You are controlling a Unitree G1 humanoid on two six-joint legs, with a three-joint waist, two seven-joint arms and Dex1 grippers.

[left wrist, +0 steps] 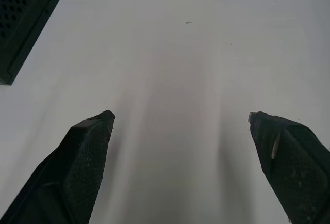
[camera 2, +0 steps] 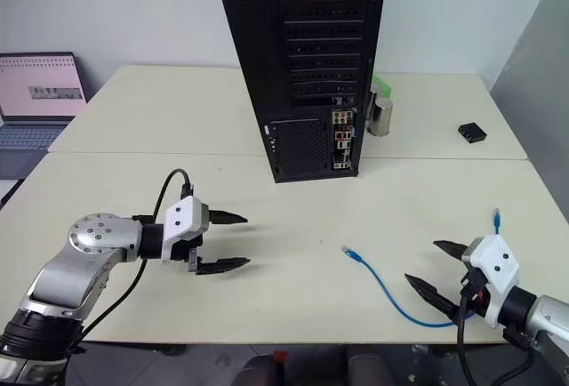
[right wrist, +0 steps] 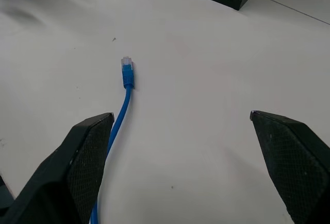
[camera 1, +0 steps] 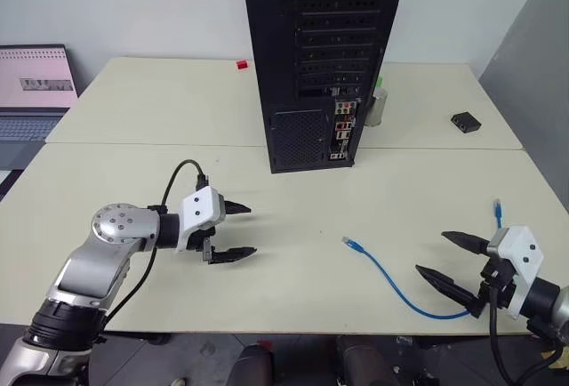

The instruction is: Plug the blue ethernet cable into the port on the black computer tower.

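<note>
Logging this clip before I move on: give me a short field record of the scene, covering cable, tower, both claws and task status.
cable: blue ethernet cable lies loose on the table, curving toward the right claw; one plug faces the tower
tower: black computer tower stands upright, rear face toward the robot, connector strip low on its right side
left claw: open, holding nothing, above the table
right claw: open, holding nothing, beside the cable
other: laptop, small black box
status: cable not yet picked up or plugged in
</note>
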